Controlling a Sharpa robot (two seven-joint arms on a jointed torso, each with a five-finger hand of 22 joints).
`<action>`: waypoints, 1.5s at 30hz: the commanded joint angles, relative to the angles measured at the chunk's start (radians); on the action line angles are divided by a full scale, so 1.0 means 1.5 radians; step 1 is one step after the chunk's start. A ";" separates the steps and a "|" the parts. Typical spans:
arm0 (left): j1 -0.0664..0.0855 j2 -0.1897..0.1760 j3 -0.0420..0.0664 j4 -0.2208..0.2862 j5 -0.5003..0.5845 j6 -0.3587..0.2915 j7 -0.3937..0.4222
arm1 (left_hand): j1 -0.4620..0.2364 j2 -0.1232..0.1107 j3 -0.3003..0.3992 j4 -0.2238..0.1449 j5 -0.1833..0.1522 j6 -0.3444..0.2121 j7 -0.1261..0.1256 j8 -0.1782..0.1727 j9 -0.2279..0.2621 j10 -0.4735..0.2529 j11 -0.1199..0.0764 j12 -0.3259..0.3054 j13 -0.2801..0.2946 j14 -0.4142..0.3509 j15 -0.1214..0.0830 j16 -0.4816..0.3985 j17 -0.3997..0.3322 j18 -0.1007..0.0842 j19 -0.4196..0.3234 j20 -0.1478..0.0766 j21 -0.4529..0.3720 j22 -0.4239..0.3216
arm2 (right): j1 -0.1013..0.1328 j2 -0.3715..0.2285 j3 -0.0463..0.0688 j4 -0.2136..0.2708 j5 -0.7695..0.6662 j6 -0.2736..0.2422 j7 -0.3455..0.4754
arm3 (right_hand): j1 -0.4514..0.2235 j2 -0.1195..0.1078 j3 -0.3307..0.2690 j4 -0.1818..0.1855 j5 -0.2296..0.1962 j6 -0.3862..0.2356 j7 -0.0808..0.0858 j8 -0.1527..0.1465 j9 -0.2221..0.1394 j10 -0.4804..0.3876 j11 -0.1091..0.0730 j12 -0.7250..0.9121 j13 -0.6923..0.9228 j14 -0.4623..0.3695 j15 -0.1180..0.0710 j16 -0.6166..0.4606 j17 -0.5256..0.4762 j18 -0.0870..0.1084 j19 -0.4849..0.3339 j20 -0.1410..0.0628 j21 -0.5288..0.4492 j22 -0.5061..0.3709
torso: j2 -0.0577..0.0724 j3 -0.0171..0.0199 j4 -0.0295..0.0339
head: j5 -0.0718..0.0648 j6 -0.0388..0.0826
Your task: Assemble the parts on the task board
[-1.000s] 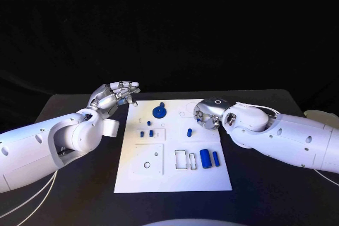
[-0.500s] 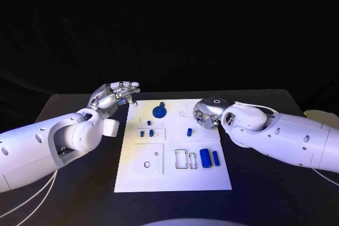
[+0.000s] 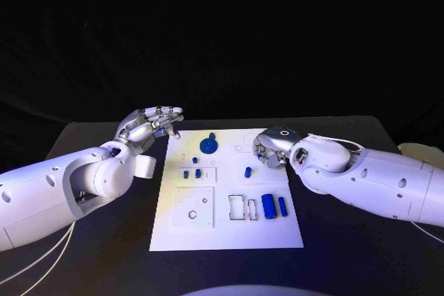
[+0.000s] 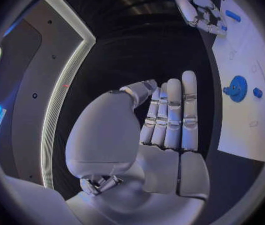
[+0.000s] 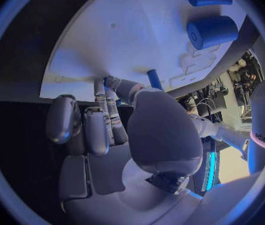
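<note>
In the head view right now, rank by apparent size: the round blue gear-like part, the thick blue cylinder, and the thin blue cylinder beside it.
1. Round blue gear-like part
2. Thick blue cylinder, close to it, so this order is unsure
3. Thin blue cylinder, clearly smallest

Task board (image 3: 226, 235) lies mid worktop (image 3: 351, 257). Round part (image 3: 209, 146) sits at the far end, small parts (image 3: 192, 174) left of centre, one small part (image 3: 248, 173) right of centre, two cylinders (image 3: 274, 207) near right. Left hand (image 3: 153, 124) off the board's far left corner, right hand (image 3: 269, 148) over its far right edge.
</note>
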 commanded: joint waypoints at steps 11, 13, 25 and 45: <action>0.000 0.000 0.001 0.000 0.000 0.010 -0.001 | 0.003 0.002 0.000 -0.003 0.004 -0.006 0.002 -0.002 0.001 -0.007 0.002 0.002 0.001 -0.005 0.000 0.002 0.001 0.003 0.002 0.003 -0.002 -0.001 | -0.005 -0.011 -0.003 0.014 -0.008 -0.041 -0.007 | 0.004 0.015 0.005 0.001 0.001 0.006 -0.001 0.003 0.002 0.011 -0.005 0.001 0.001 0.026 -0.004 0.004 0.001 -0.006 0.005 0.001 0.006 0.027 | 0.000 -0.0002 0.0006 | -0.001 0.001; 0.000 0.000 0.001 -0.001 0.000 0.010 -0.001 | 0.003 0.002 0.000 -0.003 0.004 -0.006 0.002 -0.002 0.001 -0.007 0.002 0.002 0.001 -0.005 0.000 0.002 0.001 0.003 0.002 0.003 -0.002 -0.001 | -0.004 -0.014 -0.003 0.018 -0.007 -0.049 -0.006 | 0.004 0.015 0.005 0.000 0.001 0.006 -0.001 0.003 0.002 0.011 -0.005 0.000 0.001 0.026 -0.004 0.004 0.001 -0.006 0.006 0.001 0.007 0.027 | 0.000 -0.0003 0.0006 | -0.001 0.001; 0.000 -0.001 0.001 -0.003 0.000 0.011 -0.003 | 0.003 0.002 0.000 -0.003 0.004 -0.007 0.002 -0.002 0.001 -0.009 0.002 0.002 0.001 -0.007 0.000 0.002 0.001 0.003 0.001 0.003 -0.003 -0.001 | 0.001 -0.039 0.001 0.055 0.008 -0.092 -0.001 | -0.003 0.012 0.006 0.000 0.005 0.008 -0.002 0.003 0.003 0.013 -0.006 -0.001 0.001 0.026 -0.004 0.005 0.001 -0.007 0.007 0.000 0.011 0.031 | 0.000 -0.0006 0.0000 | 0.000 0.004; 0.000 0.005 0.001 -0.008 0.000 0.013 -0.003 | 0.002 0.001 -0.001 -0.004 0.004 -0.007 0.002 -0.002 0.001 -0.012 0.003 0.003 0.001 -0.009 0.001 0.001 0.000 0.003 0.000 0.003 -0.004 -0.001 | 0.002 -0.054 0.011 0.189 0.045 -0.147 0.026 | -0.006 0.008 0.005 -0.002 0.007 0.009 -0.003 0.003 0.005 0.015 -0.007 -0.003 0.002 0.026 -0.005 0.005 0.001 -0.007 0.008 0.000 0.012 0.032 | 0.000 -0.0001 0.0020 | 0.031 0.005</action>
